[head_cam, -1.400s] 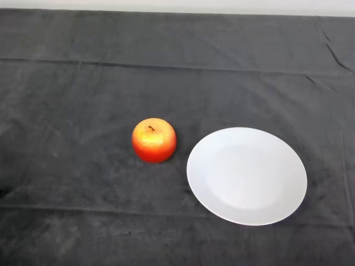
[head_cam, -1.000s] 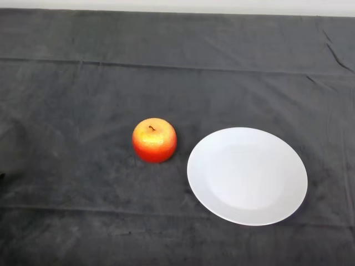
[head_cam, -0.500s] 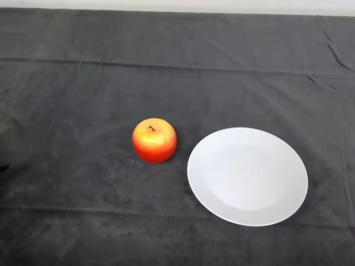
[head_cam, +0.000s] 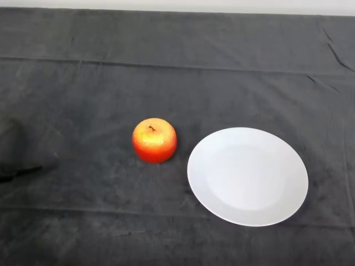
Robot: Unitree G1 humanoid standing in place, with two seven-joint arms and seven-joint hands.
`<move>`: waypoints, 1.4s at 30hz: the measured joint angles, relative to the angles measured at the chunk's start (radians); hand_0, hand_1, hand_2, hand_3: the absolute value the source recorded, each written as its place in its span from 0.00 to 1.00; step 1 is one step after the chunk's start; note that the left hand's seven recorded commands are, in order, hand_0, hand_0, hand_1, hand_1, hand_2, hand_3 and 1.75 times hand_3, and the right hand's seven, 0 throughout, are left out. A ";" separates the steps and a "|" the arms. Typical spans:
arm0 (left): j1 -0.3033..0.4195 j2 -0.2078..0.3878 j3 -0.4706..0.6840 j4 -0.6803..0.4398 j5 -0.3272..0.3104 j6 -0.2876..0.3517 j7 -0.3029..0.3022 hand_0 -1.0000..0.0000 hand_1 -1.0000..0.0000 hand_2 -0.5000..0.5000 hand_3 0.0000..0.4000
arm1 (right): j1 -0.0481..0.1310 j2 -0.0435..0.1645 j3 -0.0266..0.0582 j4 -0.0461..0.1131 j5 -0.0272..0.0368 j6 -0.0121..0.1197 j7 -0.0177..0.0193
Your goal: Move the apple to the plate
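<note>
Plate [head_cam: 247, 176] sits lowest, white and bare, at the lower right of the frame. Just beside its left rim, apart from it, the apple [head_cam: 155, 140] stands stem-up near the centre on the dark cloth [head_cam: 183, 66]. It looks firm, round and smooth — likely light but prone to roll, so best held across its widest part. At the left edge, a dark shape is probably the hand [head_cam: 12, 152] — whether its fingers are apart or together cannot be told.

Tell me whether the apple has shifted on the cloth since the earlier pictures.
No. The apple sits stem up just left of the white plate, with the same narrow strip of dark cloth between them as before.
</note>
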 measured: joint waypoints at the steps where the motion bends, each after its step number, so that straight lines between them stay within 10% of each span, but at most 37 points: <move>1: 0.000 -0.003 -0.006 -0.019 0.008 0.001 0.000 1.00 1.00 0.50 0.00 | 0.000 0.000 0.0000 0.000 0.0000 0.000 0.0000; 15: 0.061 -0.006 -0.054 -0.371 0.059 0.087 -0.020 1.00 1.00 0.50 0.00 | 0.000 0.000 0.0009 0.000 0.0000 0.000 0.0000; 42: 0.102 -0.119 -0.173 -0.565 0.125 0.236 -0.065 1.00 1.00 0.50 0.00 | 0.000 0.000 0.0038 -0.001 -0.0001 0.000 -0.0011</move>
